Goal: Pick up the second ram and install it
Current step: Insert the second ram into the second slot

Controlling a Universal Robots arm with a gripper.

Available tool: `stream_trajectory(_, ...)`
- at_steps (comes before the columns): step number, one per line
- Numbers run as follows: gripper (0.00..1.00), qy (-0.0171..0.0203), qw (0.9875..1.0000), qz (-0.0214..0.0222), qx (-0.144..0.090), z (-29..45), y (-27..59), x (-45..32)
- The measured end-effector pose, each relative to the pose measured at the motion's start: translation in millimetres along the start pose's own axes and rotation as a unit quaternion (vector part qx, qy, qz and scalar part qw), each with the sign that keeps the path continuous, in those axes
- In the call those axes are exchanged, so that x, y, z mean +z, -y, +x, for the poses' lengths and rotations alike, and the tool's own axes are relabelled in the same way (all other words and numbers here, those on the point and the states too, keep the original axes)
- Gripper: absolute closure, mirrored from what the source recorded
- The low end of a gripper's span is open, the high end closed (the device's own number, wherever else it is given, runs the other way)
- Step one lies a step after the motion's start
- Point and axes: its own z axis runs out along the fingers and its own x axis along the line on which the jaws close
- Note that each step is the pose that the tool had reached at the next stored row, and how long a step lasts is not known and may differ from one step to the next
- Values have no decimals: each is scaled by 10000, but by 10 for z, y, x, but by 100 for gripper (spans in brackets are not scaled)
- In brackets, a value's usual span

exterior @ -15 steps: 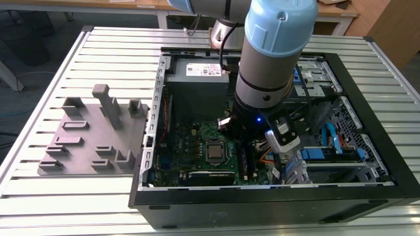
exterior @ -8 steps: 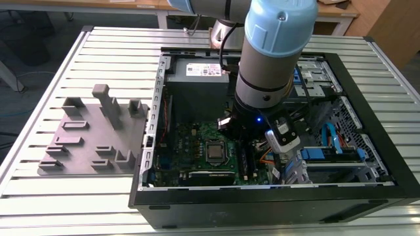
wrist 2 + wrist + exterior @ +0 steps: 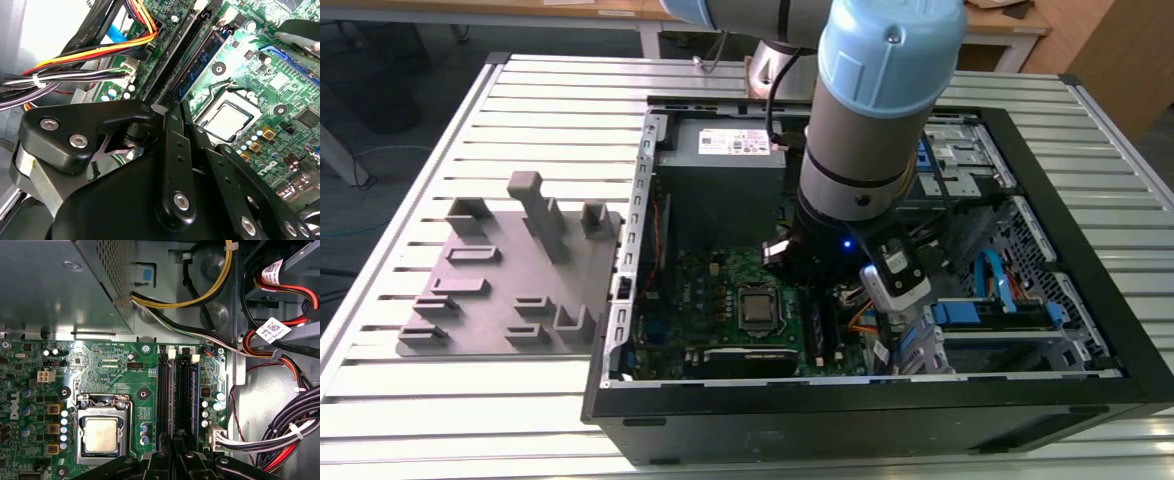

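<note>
Gripper (image 3: 172, 460) hovering low over motherboard (image 3: 115, 370) memory slots (image 3: 165, 395), jaws narrowed, apparently pinching ram (image 3: 194, 395) edge-on for slot alignment; ram sitting in slot right of processor (image 3: 101, 434), beside cables (image 3: 280, 435).

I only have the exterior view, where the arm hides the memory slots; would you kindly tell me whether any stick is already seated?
Observer: Yes. In the first wrist view, one memory stick stands in the slot farthest from the processor.
Operator: Thank you. Where is the gripper?
Observer: The gripper sits directly over the memory slots.
Operator: Are cables in the way?
Observer: No. The bundled cables end at a white connector beside the slots, not across them.
</note>
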Motion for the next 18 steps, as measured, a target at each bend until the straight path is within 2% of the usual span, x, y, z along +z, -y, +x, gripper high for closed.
stream_trajectory(18,89,0,10000,7,0,6,3,73)
